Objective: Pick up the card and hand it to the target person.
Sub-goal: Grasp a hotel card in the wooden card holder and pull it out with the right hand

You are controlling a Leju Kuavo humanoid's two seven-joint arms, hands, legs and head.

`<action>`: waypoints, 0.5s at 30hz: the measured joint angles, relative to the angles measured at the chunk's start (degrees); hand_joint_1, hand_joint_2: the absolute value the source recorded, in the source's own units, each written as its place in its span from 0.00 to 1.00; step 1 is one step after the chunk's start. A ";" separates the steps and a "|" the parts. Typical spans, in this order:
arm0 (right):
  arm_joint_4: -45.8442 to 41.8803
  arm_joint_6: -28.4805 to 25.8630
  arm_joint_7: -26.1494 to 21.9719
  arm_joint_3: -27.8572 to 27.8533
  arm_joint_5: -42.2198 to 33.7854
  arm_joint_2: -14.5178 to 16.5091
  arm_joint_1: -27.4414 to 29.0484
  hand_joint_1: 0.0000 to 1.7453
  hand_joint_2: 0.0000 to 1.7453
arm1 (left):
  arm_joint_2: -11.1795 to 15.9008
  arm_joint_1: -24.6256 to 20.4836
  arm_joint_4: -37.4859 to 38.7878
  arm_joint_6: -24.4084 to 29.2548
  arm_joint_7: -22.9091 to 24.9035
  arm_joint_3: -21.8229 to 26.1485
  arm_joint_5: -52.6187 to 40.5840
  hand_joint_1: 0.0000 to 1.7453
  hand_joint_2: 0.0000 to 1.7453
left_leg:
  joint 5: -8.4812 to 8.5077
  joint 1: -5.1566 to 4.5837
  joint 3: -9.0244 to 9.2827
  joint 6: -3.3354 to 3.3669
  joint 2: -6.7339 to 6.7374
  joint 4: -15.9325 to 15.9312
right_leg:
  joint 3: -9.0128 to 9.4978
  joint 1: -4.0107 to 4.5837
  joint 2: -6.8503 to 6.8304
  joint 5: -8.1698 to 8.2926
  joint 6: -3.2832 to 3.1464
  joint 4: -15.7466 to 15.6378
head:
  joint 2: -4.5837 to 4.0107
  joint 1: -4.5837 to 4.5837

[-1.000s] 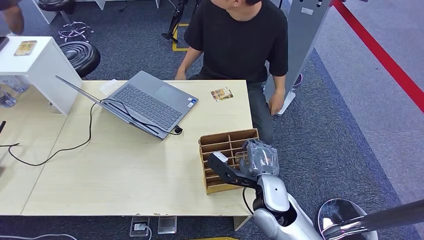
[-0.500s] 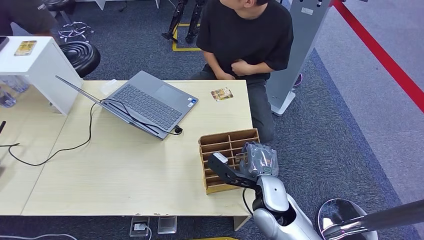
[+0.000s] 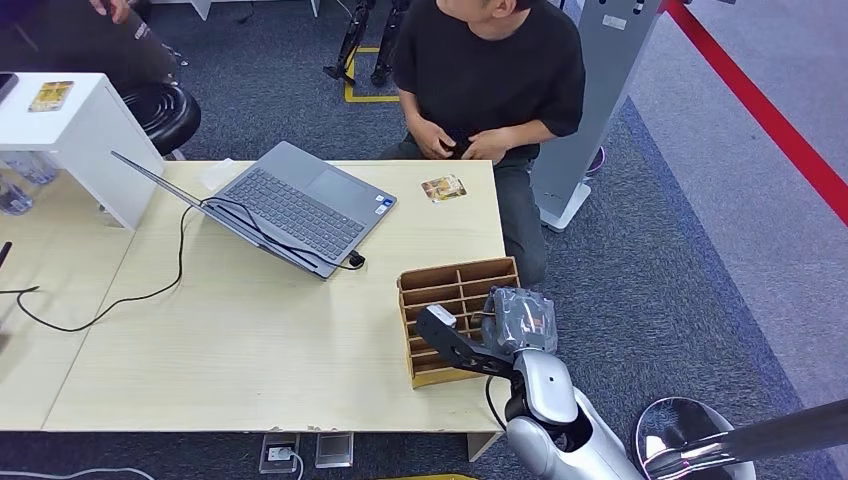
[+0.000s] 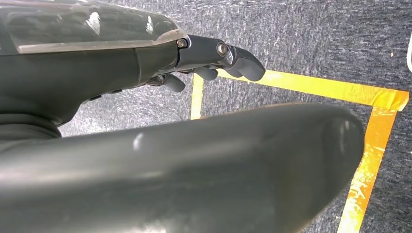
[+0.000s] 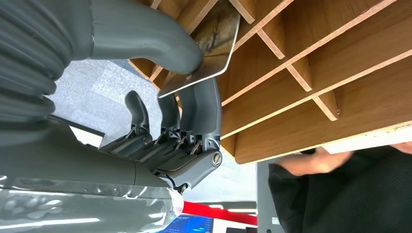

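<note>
While my thumb presses on one face of the card (image 5: 214, 46) and my fingers (image 5: 206, 109) back it from the other side, I have it pinched at its rounded near corner, with its far end down among the thin dividers of the wooden organiser (image 3: 450, 300). So the card sits in one of the slots at the organiser's edge nearest my right hand (image 3: 518, 318); which slot exactly I cannot tell from the head view, where the hand covers it. I judge the step in hand to be the pick-up itself: the grip is made, the card not yet drawn free. The next move calls for a straight pull along the slot, so that the card does not scrape or catch on the dividers, and a pinch firm enough that the smooth card does not slide out from under my thumb.

Beyond the organiser, across the counter (image 3: 250, 350), the person in the black shirt (image 3: 490, 70) sits at the far edge with both hands held close to the body, not reaching out. Once clear, I would carry the card over the organiser toward that person. Another card (image 3: 443, 188) lies flat on the counter, between the organiser and the person, beside the laptop (image 3: 300, 205).

My left hand (image 4: 214, 58) hangs over the carpet (image 4: 311, 43) and yellow tape (image 4: 311, 87), fingers loosely apart, holding nothing
</note>
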 joint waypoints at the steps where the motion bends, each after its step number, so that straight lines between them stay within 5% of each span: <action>1: 0.02 -0.01 -0.01 -0.01 0.03 0.00 0.00 0.81 1.00 | 0.00 0.00 0.00 -0.01 0.00 0.00 0.00 0.00 0.00 | 0.00 0.00 0.00 0.00 0.00 0.00 | 0.00 0.00 0.00 0.00 0.00 0.00 | 0.01 0.00; 5: 0.10 -0.01 0.00 -0.04 0.05 0.00 0.00 0.99 1.00 | 0.00 0.00 0.00 -0.03 0.00 -0.02 -0.02 0.00 0.00 | 0.00 0.00 0.01 0.00 0.00 0.00 | 0.01 0.00 0.00 0.00 0.00 0.00 | 0.01 0.00; 15: 0.10 -0.78 -0.02 -0.02 -0.31 0.01 0.00 1.00 1.00 | 0.00 0.00 0.00 -0.04 -0.35 -0.02 0.17 0.00 0.00 | 0.00 0.00 0.01 0.00 0.00 0.00 | 0.01 0.00 0.00 0.00 0.00 0.00 | 0.00 0.01</action>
